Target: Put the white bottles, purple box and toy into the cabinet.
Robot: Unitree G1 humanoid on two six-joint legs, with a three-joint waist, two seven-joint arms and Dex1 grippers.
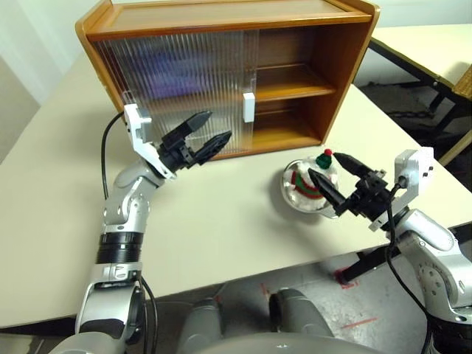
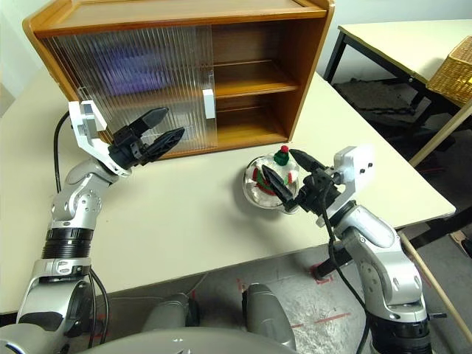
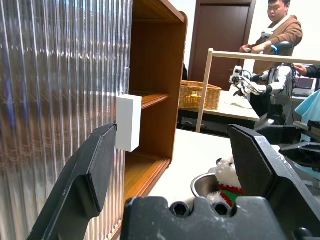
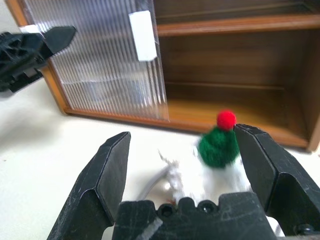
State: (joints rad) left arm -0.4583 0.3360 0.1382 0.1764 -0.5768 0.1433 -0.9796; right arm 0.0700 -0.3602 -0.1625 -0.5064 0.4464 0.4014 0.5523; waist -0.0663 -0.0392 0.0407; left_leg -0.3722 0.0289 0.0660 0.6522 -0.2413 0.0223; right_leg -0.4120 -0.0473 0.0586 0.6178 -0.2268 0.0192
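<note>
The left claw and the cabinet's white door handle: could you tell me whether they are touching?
Apart. In the left eye view the open left claw hangs short of the white handle, with ribbed door visible between them; the left wrist view shows the same gap.

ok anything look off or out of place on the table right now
The toy sits in a steel bowl on the table in front of the cabinet's open right side, not on a shelf. Both visible shelves there are bare. Nothing looks spilled or damaged.
</note>
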